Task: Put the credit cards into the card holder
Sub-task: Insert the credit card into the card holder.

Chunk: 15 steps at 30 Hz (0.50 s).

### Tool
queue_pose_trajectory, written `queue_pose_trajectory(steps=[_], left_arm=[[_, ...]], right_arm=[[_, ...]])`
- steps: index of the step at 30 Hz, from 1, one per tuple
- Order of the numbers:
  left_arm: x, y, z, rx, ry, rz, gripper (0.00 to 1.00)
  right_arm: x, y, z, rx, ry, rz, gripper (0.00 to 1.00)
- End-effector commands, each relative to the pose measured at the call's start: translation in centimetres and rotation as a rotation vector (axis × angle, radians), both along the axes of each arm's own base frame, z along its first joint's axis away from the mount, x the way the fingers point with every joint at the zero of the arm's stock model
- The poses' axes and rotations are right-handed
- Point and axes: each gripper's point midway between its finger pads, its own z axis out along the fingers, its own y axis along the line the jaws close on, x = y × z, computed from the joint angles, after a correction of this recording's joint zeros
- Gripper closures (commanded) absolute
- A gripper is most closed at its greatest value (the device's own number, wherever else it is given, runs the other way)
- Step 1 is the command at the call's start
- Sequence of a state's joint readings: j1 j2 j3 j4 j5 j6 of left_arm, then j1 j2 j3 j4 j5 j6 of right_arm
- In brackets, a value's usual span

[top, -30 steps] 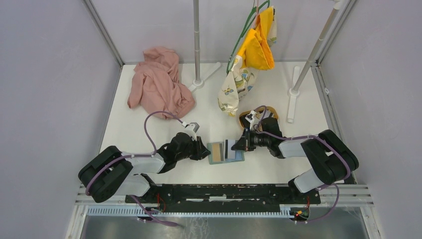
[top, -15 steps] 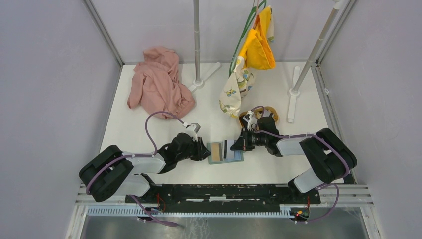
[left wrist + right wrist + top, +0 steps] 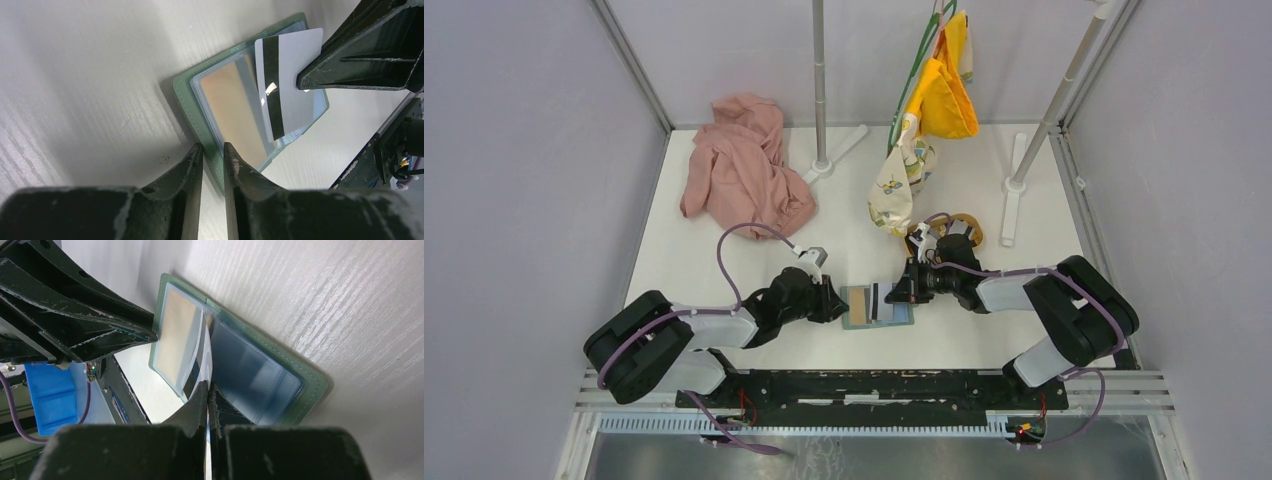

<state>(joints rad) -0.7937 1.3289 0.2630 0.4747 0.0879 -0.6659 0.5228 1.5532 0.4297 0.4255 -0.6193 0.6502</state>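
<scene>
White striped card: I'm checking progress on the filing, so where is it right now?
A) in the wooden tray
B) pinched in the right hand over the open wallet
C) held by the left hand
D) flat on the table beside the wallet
B: the right hand is closed on the white striped card, held above the open green wallet, whose edge the left hand clamps.

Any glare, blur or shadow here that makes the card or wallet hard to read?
Left wrist: a small glare spot sits on the black stripe of the card, and the wallet throws a soft shadow along its left edge. Right wrist: card nearly edge-on, the wallet's clear sleeves hazy with reflections. Top: even light, no glare, wallet small.
</scene>
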Motion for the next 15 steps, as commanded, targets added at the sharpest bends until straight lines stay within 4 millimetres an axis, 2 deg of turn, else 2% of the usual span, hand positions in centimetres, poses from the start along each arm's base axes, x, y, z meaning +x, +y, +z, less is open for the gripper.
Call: queue_pose_trajectory(steps=[1,6,15], left_arm=[[0.7,-0.8,0.8,-0.021,-0.015,0.014,0.72],[0.8,-0.8,0.8,-0.021,-0.016,0.019,0.72],[0.9,-0.5,0.9,-0.001,-0.023,0.029,0.72]], right_arm=[[0.6,0.0,-0.6,-0.039,-0.006,-0.021,1.0],[0.4,-0.1,-0.7,-0.042,0.008,-0.03,1.0],[-1.1,-0.7,-2.6,-0.093,0.081,0.014,1.0]])
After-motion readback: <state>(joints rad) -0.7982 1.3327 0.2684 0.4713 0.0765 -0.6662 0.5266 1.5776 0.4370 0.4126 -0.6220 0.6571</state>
